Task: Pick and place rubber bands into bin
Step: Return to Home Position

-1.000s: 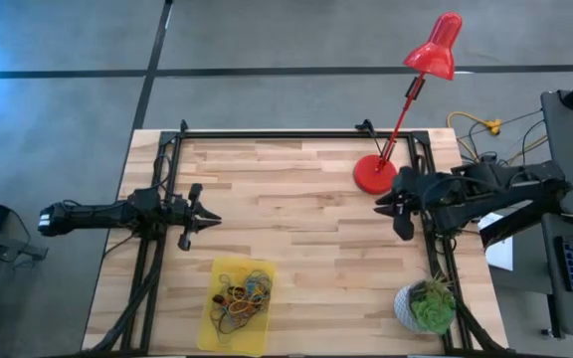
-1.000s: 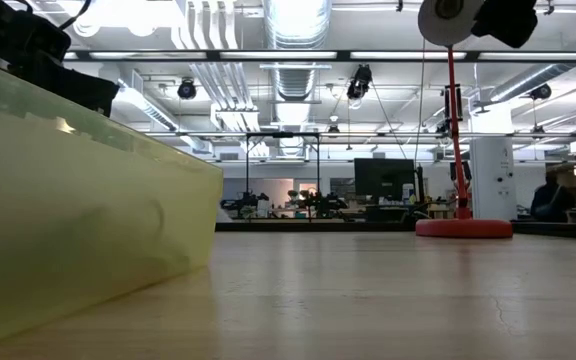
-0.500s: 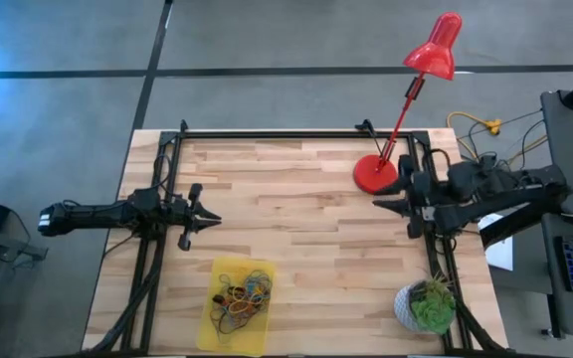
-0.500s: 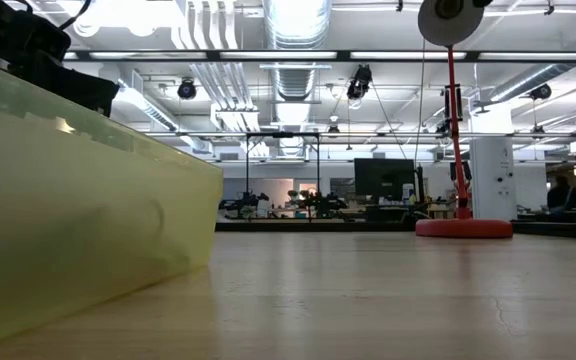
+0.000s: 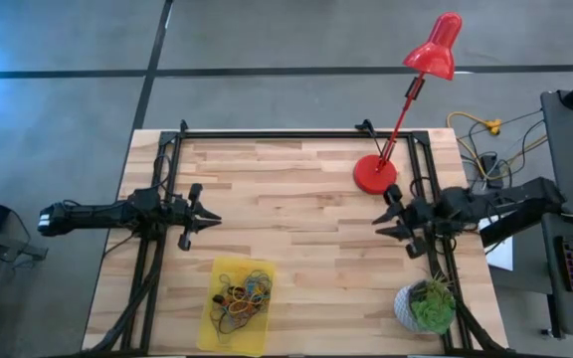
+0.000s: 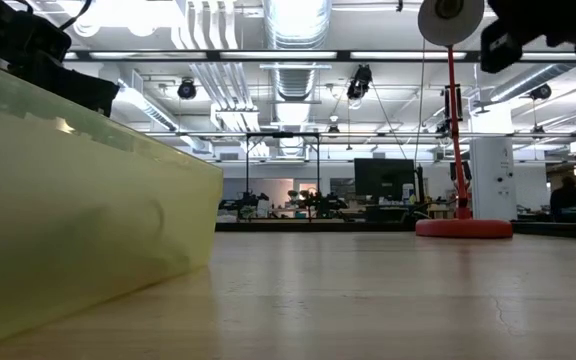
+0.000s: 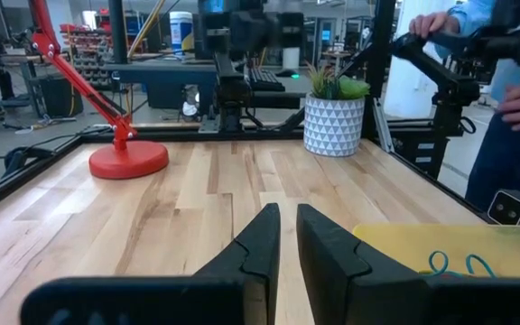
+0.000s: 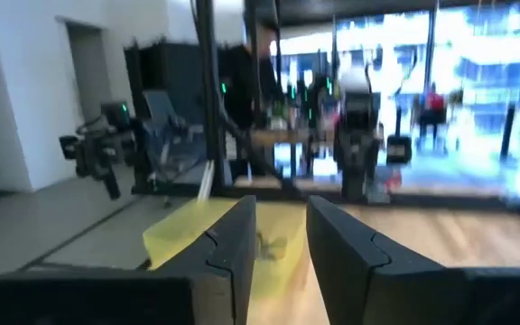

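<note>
Inside the bin [image 5: 210, 336] lay the rubber bands [image 5: 239, 298], and we found none outside it, so we judged the picking done. Beyond the bin the left gripper [image 5: 210, 220] hung closed, the right gripper [image 5: 381, 221] parted, both empty.

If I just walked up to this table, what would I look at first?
Probably the bright red lamp standing far right on the table. Then the yellow bin at the near edge, holding a tangle of colourful rubber bands, and the green plant in the near right corner. A dark arm hovers at each side: left tool shut, right tool a little open, both empty.
</note>
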Robot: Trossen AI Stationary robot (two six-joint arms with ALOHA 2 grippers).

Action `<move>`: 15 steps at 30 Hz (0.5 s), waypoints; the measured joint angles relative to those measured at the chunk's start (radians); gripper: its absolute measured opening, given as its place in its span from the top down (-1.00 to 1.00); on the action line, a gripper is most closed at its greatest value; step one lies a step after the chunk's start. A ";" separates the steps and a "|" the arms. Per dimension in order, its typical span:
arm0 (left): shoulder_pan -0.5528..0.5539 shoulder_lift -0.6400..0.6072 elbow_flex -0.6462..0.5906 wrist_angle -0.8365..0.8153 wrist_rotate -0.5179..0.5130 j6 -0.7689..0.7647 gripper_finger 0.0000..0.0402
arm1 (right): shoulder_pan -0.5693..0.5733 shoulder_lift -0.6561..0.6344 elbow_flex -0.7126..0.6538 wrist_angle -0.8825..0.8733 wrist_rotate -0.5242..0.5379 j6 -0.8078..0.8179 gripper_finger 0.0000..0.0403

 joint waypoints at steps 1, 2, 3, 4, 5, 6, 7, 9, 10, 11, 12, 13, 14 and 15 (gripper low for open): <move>0.000 -0.001 0.000 0.000 0.000 0.000 0.87 | -0.004 -0.031 -0.035 0.035 -0.002 -0.015 0.55; 0.000 -0.002 0.000 0.000 0.000 0.000 0.87 | -0.009 -0.063 -0.067 0.059 -0.004 -0.023 0.55; 0.000 -0.001 0.000 0.000 0.000 0.000 0.87 | -0.018 -0.094 -0.095 0.076 -0.003 -0.026 0.55; 0.000 -0.001 0.000 0.000 0.000 0.000 0.87 | -0.030 -0.123 -0.116 0.086 -0.003 -0.018 0.55; 0.000 -0.002 0.000 0.000 0.000 0.000 0.87 | -0.045 -0.151 -0.135 0.087 -0.004 -0.006 0.56; 0.000 -0.002 0.000 0.000 0.000 0.000 0.87 | -0.064 -0.174 -0.150 0.087 -0.022 0.010 0.57; 0.000 -0.001 0.000 0.000 0.000 0.000 0.87 | -0.086 -0.191 -0.163 0.089 -0.050 0.022 0.58; 0.000 -0.001 0.000 0.000 0.000 0.000 0.87 | -0.131 -0.220 -0.189 0.086 -0.115 0.042 0.59; 0.000 -0.001 0.000 0.000 0.000 0.000 0.87 | -0.148 -0.235 -0.198 0.073 -0.147 0.050 0.60; 0.000 0.000 0.000 0.000 0.000 0.000 0.87 | -0.162 -0.251 -0.205 0.065 -0.167 0.056 0.61; 0.000 0.000 0.000 0.000 0.000 0.000 0.87 | -0.172 -0.271 -0.206 0.039 -0.175 0.059 0.61; 0.000 -0.001 0.000 0.000 0.000 0.000 0.87 | -0.178 -0.293 -0.206 0.010 -0.175 0.059 0.62; 0.000 -0.002 0.000 0.000 0.000 0.000 0.87 | -0.183 -0.314 -0.206 -0.023 -0.175 0.053 0.62; 0.000 -0.002 0.000 0.000 0.000 0.000 0.87 | -0.186 -0.337 -0.206 -0.057 -0.175 0.039 0.62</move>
